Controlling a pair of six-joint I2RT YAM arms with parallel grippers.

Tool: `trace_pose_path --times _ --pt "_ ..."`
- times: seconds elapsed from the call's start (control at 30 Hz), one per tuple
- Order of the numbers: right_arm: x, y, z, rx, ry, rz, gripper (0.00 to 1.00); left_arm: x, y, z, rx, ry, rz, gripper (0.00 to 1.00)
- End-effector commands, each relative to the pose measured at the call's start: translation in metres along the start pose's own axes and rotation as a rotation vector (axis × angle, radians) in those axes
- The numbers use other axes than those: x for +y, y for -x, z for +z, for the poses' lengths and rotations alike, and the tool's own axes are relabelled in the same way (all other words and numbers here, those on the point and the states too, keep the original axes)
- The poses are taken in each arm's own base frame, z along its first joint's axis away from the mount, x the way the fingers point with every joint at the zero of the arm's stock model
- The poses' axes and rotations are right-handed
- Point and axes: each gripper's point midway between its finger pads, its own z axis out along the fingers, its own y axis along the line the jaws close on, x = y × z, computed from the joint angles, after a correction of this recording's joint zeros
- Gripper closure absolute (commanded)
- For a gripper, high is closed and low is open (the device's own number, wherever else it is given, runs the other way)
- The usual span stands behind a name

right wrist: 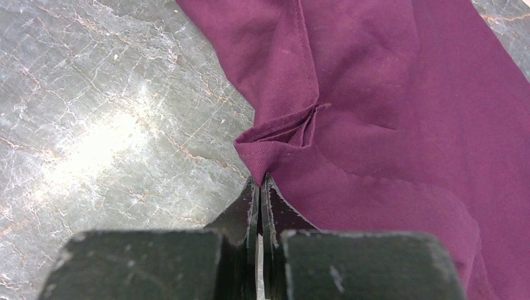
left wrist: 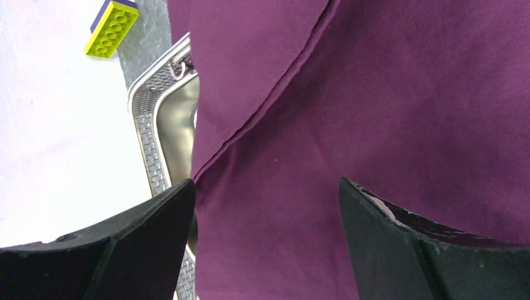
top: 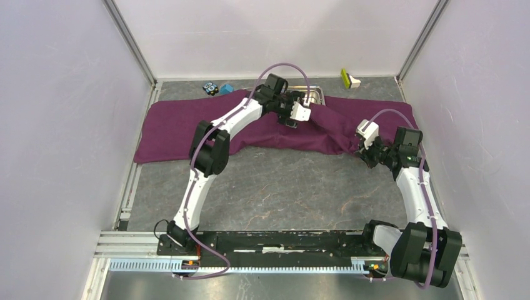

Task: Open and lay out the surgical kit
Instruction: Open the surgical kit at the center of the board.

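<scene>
The right gripper (right wrist: 259, 184), fully closed, pinches the near right hem of the large purple cloth wrap (right wrist: 387, 94), while farther back the left gripper (left wrist: 265, 187) hangs wide open, empty, over cloth partly covering the shiny steel tray (left wrist: 145, 106).

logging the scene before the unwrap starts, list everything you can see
cloth: 1, purple, spread across the far table, covering most of the tray
tray: 1, steel, far centre, rim showing past the cloth
toy: 1, black and blue, far edge, left of tray
block: 1, blue, beside the toy
brick: 1, yellow, far right
table: 1, dark grey marbled
left end effector: 1, black, open over the cloth
right end effector: 1, black, shut on the cloth's near edge
</scene>
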Motion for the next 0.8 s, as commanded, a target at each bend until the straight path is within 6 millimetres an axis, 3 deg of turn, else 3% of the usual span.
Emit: trace_pose_path --times 0.0,0.53,0.77 --pt "-0.010 0.014 -0.002 -0.036 -0.022 -0.006 1.00 0.036 0.011 0.012 -0.009 0.101 0.196 0.11" --pt "-0.010 0.006 0.001 -0.016 -0.018 0.005 1.00 0.044 0.012 0.053 -0.021 0.167 0.256 0.17" --pt "-0.012 0.005 0.000 -0.010 -0.027 0.008 1.00 0.047 0.017 0.058 -0.035 0.191 0.243 0.34"
